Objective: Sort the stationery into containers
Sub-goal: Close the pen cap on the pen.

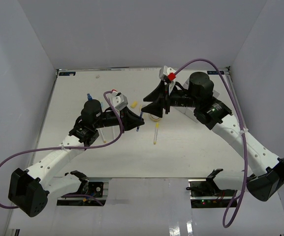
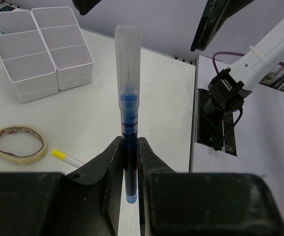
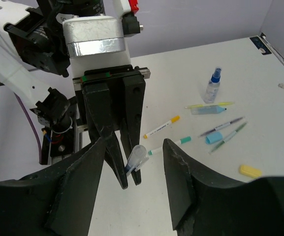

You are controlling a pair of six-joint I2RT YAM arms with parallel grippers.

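Note:
My left gripper [image 2: 128, 147] is shut on a blue pen [image 2: 127, 98] with a clear cap, holding it above the table and pointing away from the wrist. My right gripper [image 3: 134, 167] faces it, open, with one finger on each side of the pen's clear cap [image 3: 138, 157] and a gap on both sides. In the top view the two grippers meet mid-table, left gripper [image 1: 133, 118] and right gripper [image 1: 151, 105]. The white compartment tray [image 2: 38, 49] stands beyond a tan tape ring [image 2: 19, 143]. Several pens lie loose, among them a yellow-capped marker [image 3: 161, 127] and a green-capped pen [image 3: 171, 145].
A small blue-capped spray bottle [image 3: 212, 84] stands past a blue highlighter [image 3: 208, 109]. A blue block [image 3: 213, 138] and a yellow block [image 3: 250, 170] lie among thin pens. A yellow-capped pen [image 1: 156, 132] lies under the grippers. White walls enclose the table.

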